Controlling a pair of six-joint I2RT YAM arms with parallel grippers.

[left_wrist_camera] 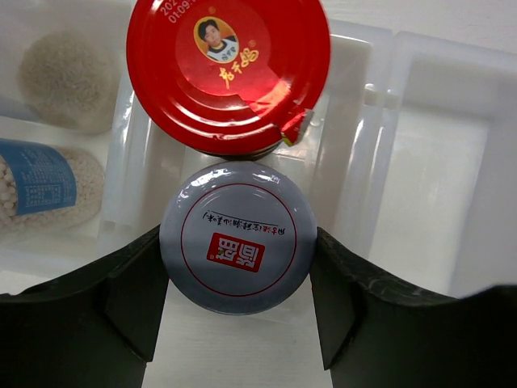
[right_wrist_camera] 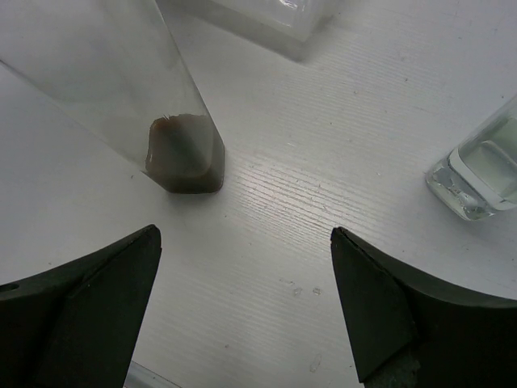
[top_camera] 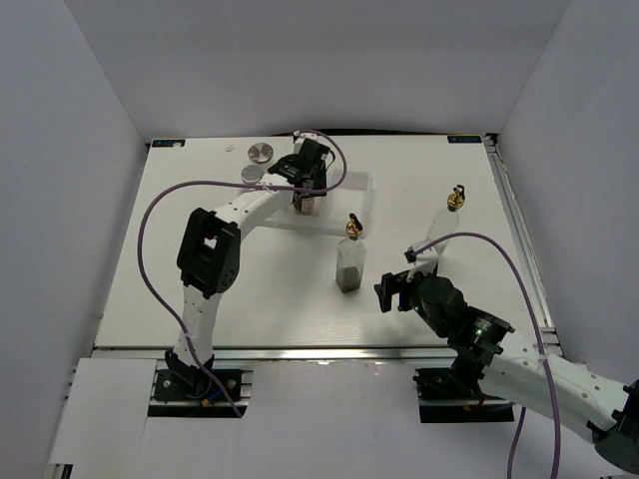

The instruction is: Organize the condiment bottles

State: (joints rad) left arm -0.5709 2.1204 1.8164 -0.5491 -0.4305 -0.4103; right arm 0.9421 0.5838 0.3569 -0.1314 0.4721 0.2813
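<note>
My left gripper (top_camera: 307,196) reaches to the white tray (top_camera: 351,196) at the back and is shut on a jar with a silver lid (left_wrist_camera: 237,246); both fingers press its sides. A red-lidded jar (left_wrist_camera: 229,73) stands right behind it in the tray's middle compartment (left_wrist_camera: 355,162). A tall glass bottle with dark contents and a gold spout (top_camera: 350,261) stands mid-table; its base (right_wrist_camera: 186,158) lies just ahead of my right gripper (right_wrist_camera: 245,238). The right gripper (top_camera: 391,294) is open and empty. A clear gold-spouted bottle (top_camera: 453,208) stands at the right; its base shows in the right wrist view (right_wrist_camera: 483,174).
Two more silver-lidded jars (top_camera: 260,153) (top_camera: 254,174) stand in the tray's left compartment. In the left wrist view they show white grains (left_wrist_camera: 69,77), one with a blue label (left_wrist_camera: 40,182). The tray's right compartment (left_wrist_camera: 440,186) holds nothing. White walls enclose the table.
</note>
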